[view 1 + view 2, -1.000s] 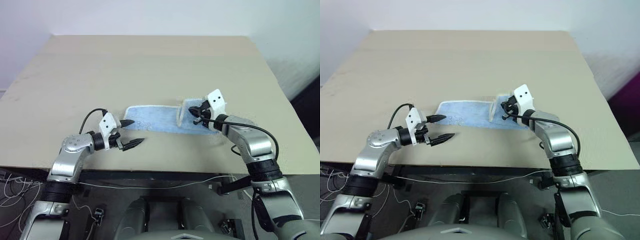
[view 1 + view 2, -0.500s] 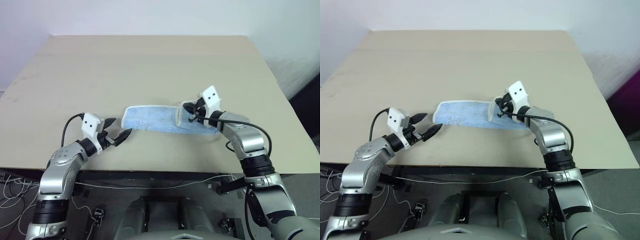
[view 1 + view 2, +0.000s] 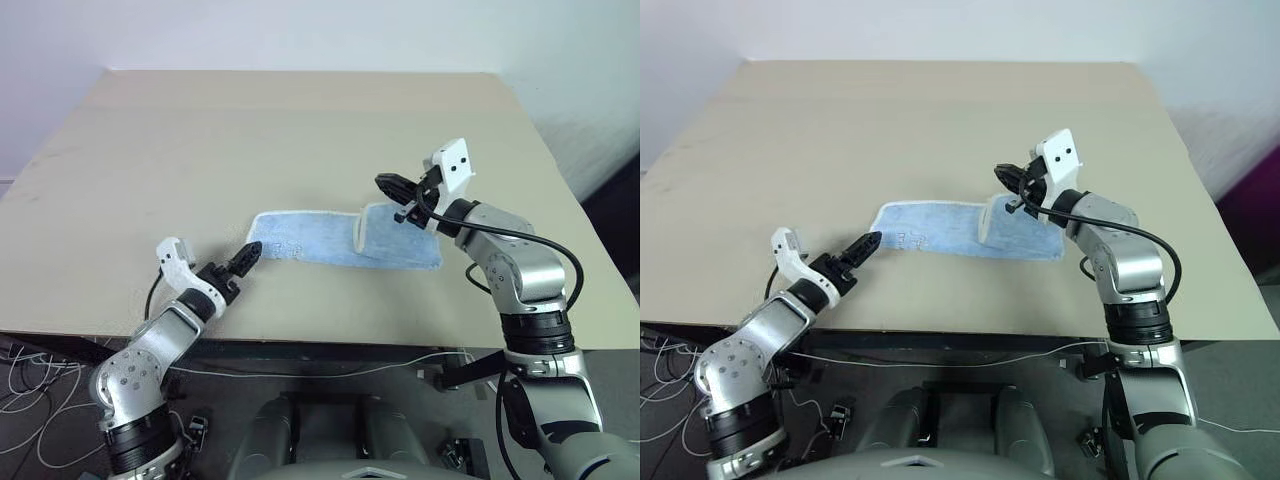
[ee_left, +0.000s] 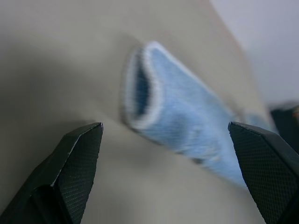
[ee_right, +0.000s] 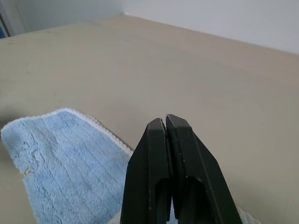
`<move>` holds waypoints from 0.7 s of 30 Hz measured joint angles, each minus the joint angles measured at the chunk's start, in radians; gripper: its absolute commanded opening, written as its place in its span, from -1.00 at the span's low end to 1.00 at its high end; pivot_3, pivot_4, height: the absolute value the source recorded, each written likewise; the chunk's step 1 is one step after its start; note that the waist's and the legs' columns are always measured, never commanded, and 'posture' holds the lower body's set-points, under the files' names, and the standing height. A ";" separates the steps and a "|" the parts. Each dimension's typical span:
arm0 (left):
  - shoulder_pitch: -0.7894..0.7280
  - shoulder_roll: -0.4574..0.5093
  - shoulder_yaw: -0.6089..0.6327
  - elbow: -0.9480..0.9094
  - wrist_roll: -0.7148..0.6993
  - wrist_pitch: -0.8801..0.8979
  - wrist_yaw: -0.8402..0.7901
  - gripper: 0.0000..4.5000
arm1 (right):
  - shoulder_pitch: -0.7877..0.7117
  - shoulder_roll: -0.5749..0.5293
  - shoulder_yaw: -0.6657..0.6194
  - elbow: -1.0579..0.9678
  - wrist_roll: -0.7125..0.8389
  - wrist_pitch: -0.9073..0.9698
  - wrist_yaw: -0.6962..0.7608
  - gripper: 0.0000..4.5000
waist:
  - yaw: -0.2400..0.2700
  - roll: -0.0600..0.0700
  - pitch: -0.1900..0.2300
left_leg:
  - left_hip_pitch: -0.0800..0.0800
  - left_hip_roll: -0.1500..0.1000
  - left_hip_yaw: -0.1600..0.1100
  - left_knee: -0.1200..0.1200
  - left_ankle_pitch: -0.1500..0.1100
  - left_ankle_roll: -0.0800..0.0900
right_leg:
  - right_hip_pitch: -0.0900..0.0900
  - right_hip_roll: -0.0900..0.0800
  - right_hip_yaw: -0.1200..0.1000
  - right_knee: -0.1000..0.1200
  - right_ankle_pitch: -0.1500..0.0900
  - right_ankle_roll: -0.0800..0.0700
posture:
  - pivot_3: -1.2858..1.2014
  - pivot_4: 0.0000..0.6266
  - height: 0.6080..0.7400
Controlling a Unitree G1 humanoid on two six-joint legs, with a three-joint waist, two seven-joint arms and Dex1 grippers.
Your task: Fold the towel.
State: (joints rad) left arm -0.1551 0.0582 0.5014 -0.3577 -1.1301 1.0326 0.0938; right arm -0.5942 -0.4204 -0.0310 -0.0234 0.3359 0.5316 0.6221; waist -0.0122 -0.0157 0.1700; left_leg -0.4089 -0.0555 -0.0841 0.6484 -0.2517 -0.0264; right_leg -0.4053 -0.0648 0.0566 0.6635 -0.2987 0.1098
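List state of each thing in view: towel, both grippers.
towel: flat on the table, lengthwise; its right end is doubled back over itself, fold not finished; held by neither gripper.
left gripper: jaws wide open, empty, low at the towel's left end.
right gripper: jaws shut, empty, raised above the towel's folded right end.

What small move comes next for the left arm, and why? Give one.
Probably ease the left gripper forward so its open jaws straddle the near end of the light blue terry cloth towel, then close. That looped end lies just ahead between the jaws, ungrasped, while the right gripper hovers shut and empty above the towel's other, already folded end.
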 measured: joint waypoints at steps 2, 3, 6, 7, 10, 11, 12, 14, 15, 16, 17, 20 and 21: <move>-0.020 -0.030 0.013 0.022 -0.114 0.001 0.090 1.00 | -0.002 0.000 0.001 0.002 0.000 0.000 0.000 -0.95 | 0.000 0.000 0.000 | 0.000 0.000 0.000 0.000 0.000 0.000 | 0.000 0.000 0.000 0.000 0.000 0.000 | 0.03 -0.52 1.00; -0.025 -0.032 0.012 0.036 -0.160 0.002 0.128 1.00 | -0.004 0.000 0.001 0.002 0.000 -0.001 0.000 -0.95 | -0.002 0.000 0.000 | 0.000 0.000 0.000 0.000 0.000 0.000 | 0.000 0.000 0.000 0.000 0.000 0.000 | 0.03 -0.52 1.00; -0.048 -0.044 0.005 0.088 -0.260 -0.014 0.234 1.00 | -0.005 0.000 -0.001 0.004 0.000 -0.003 0.000 -0.95 | 0.000 0.000 0.000 | 0.000 0.000 0.000 0.000 0.000 0.000 | 0.000 0.001 0.000 0.000 0.000 0.000 | 0.03 -0.52 1.00; -0.056 -0.046 0.000 0.108 -0.283 -0.023 0.265 1.00 | -0.005 0.000 -0.001 0.005 0.000 -0.003 -0.001 -0.95 | 0.001 0.000 0.000 | 0.000 0.000 0.000 0.000 0.000 0.000 | 0.000 0.001 0.000 0.000 0.000 0.000 | 0.03 -0.52 1.00; -0.090 -0.049 -0.008 0.163 -0.335 -0.060 0.326 1.00 | -0.005 0.000 -0.005 0.005 0.000 -0.005 -0.008 -0.95 | 0.003 0.000 0.000 | 0.000 -0.001 0.000 0.000 0.000 -0.001 | 0.000 0.001 0.000 0.000 0.000 0.000 | 0.03 -0.52 1.00; -0.101 -0.048 -0.010 0.181 -0.348 -0.073 0.337 1.00 | -0.005 -0.001 -0.008 0.005 0.000 -0.005 -0.009 -0.95 | 0.003 0.000 0.000 | 0.000 -0.001 0.000 0.000 0.000 -0.001 | 0.000 0.001 0.000 0.000 0.000 0.000 | 0.03 -0.52 1.00; -0.111 -0.048 -0.013 0.197 -0.360 -0.086 0.347 1.00 | -0.005 -0.002 -0.012 0.005 0.000 -0.005 -0.011 -0.95 | 0.003 0.000 0.000 | 0.000 -0.001 0.000 0.000 0.000 -0.001 | 0.001 0.001 0.000 0.000 0.000 0.000 | 0.03 -0.52 1.00; -0.127 -0.048 -0.018 0.219 -0.373 -0.107 0.361 1.00 | -0.004 -0.003 -0.018 0.005 0.000 -0.005 -0.015 -0.95 | 0.004 0.000 0.000 | 0.000 -0.001 0.000 0.000 0.000 -0.001 | 0.001 0.001 0.000 0.000 0.000 0.000 | 0.03 -0.52 1.00; -0.133 -0.048 -0.019 0.228 -0.380 -0.118 0.368 1.00 | -0.003 -0.003 -0.020 0.005 0.000 -0.005 -0.018 -0.95 | 0.005 0.000 0.000 | 0.000 -0.001 0.000 0.000 0.001 -0.001 | 0.001 0.001 0.000 0.000 0.000 0.000 | 0.03 -0.52 1.00; -0.134 -0.048 -0.021 0.233 -0.386 -0.128 0.370 1.00 | -0.002 -0.003 -0.021 0.004 0.000 -0.005 -0.020 -0.95 | 0.005 0.000 0.000 | 0.000 -0.001 0.000 0.000 0.001 -0.001 | 0.001 0.001 0.000 0.000 0.000 0.000 | 0.03 -0.52 1.00; -0.135 -0.048 -0.025 0.238 -0.390 -0.137 0.371 0.92 | 0.000 -0.003 -0.023 0.002 0.000 -0.005 -0.023 -0.96 | 0.005 0.000 0.000 | 0.000 -0.001 0.000 0.000 0.001 -0.001 | 0.001 0.001 0.000 0.000 0.000 0.000 | 0.03 -0.52 1.00; -0.135 -0.048 -0.033 0.258 -0.396 -0.169 0.378 0.58 | 0.008 -0.003 -0.025 -0.009 0.000 -0.005 -0.030 -0.96 | 0.004 0.000 0.000 | 0.000 -0.001 0.000 0.000 0.001 -0.001 | 0.001 0.001 0.000 0.000 0.000 0.000 | 0.03 -0.52 1.00; -0.135 -0.048 -0.037 0.267 -0.396 -0.183 0.379 0.43 | 0.009 -0.003 -0.025 -0.013 0.001 -0.005 -0.033 -0.96 | 0.004 0.000 0.000 | 0.000 -0.001 0.000 0.000 0.001 -0.001 | 0.001 0.001 0.000 0.000 0.000 0.000 | 0.03 -0.52 1.00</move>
State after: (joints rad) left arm -0.2906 0.0100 0.4641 -0.0905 -1.5259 0.8500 0.4725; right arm -0.5851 -0.4238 -0.0563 -0.0367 0.3369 0.5267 0.5888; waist -0.0083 -0.0158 0.1699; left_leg -0.4086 -0.0566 -0.0840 0.6487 -0.2511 -0.0275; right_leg -0.4044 -0.0642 0.0565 0.6632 -0.2987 0.1097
